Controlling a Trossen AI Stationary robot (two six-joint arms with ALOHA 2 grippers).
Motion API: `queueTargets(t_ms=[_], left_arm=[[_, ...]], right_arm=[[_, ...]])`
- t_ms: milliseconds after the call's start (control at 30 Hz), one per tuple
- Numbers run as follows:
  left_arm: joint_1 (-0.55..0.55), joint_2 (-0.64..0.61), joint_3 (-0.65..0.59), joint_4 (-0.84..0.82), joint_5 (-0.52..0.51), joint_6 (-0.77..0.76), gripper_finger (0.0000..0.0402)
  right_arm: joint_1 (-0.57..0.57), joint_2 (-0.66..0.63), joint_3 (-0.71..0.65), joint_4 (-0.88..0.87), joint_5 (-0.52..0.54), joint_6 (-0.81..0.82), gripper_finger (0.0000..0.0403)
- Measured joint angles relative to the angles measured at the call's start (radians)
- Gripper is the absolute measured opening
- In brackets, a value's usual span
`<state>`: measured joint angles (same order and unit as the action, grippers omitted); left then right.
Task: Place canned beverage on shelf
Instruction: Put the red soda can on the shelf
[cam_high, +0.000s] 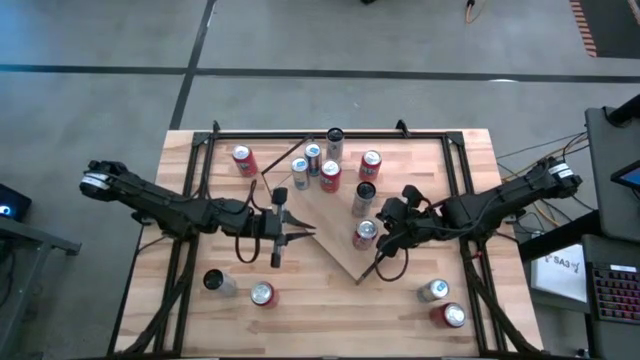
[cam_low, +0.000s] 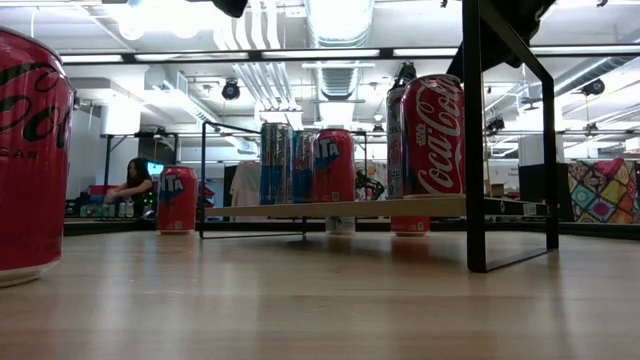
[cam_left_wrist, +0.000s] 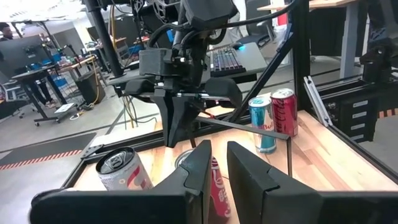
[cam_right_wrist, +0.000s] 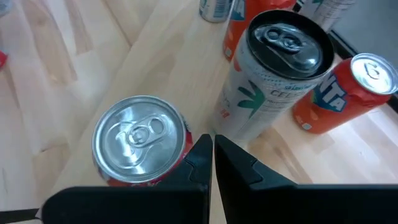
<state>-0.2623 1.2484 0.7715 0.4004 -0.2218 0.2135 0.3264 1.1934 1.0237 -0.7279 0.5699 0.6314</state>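
Grippers are seen near the middle of the high view: the right gripper (cam_high: 378, 262) lies low and right of centre with its dark fingers pressed together on nothing, just beside a red can (cam_high: 365, 234) with a silver lid. In the right wrist view that red can (cam_right_wrist: 142, 143) stands upright just left of the closed fingertips (cam_right_wrist: 202, 155), and a white can (cam_right_wrist: 273, 68) with a dark lid and an orange can (cam_right_wrist: 348, 87) stand beyond it. The left gripper (cam_high: 300, 226) is placed left of centre, its fingers almost closed with a narrow gap and nothing between them.

The shelf (cam_high: 330, 215), a flat light-wood board set at an angle at the centre of the frame, carries upright cylindrical metal cans, red, blue and dark. In the low view it is seen as a thin raised board (cam_low: 350, 208) with cans on top.

The plank tabletop (cam_high: 200, 320) is framed by black tubing; four more cans stand along its lower part. Grey floor lies beyond.
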Motion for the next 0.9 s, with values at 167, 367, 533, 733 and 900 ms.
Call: queueTargets(t_ms=[167,367,533,733,900], left_arm=[[0.000,0.000,0.000,0.000,0.000,-0.002,0.0036],[0.000,0.000,0.000,0.000,0.000,-0.003,0.0036],[0.000,0.000,0.000,0.000,0.000,-0.006,0.0036],[0.000,0.000,0.000,0.000,0.000,-0.007,0.0036],[0.000,0.000,0.000,0.001,0.000,-0.014,0.0036]], right_arm=[[0.000,0.000,0.000,0.001,0.004,0.001,0.0009],[0.000,0.000,-0.005,0.003,0.007,-0.014,0.0009],[0.000,0.000,-0.018,0.003,0.011,-0.016,0.0009],[0.000,0.000,-0.029,0.004,0.025,-0.018,0.0009],[0.000,0.000,-0.029,0.009,0.022,-0.015,0.0009]])
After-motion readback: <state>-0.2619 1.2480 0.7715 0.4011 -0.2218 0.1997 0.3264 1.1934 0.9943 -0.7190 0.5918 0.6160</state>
